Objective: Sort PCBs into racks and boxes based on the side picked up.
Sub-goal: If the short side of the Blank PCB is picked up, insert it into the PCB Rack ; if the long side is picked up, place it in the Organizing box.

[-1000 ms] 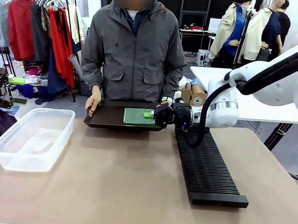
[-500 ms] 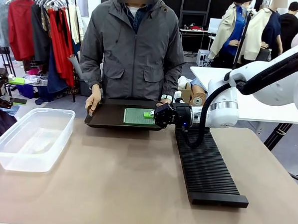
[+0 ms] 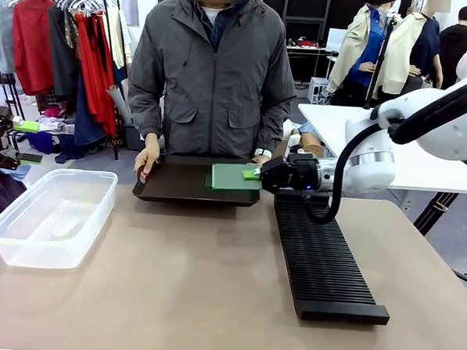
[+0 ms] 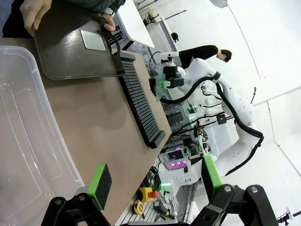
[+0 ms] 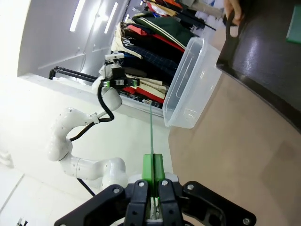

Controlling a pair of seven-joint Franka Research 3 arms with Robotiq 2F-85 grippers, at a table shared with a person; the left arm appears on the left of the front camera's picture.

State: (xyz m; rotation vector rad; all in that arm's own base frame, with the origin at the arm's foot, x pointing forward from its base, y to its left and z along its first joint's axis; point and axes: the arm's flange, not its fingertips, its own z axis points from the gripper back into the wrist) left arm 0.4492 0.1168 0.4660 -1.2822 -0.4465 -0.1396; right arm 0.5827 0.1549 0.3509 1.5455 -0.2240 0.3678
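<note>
Green PCB [image 3: 232, 176]: clamped by one edge in the right pincer [image 3: 255, 174], pads shut on it. It is held roughly flat just above the right end of the black tray [image 3: 170, 189], and reads as a thin line in the right wrist view.

Second PCB [image 4: 92, 40]: flat on the tray, which a person's hand [image 3: 147, 156] steadies.

Black rack [image 3: 323, 258]: on the surface [image 3: 173, 289], just to the robot's right of the held board and lower. Its long axis runs from the far side toward the robot, slots crosswise, and the right arm is nearer.

Clear box [image 3: 47, 212]: well apart at the robot's left, near the left pincer [image 4: 155, 183], whose fingers are spread and empty.

Judgement: racking would need the board turned on edge.
</note>
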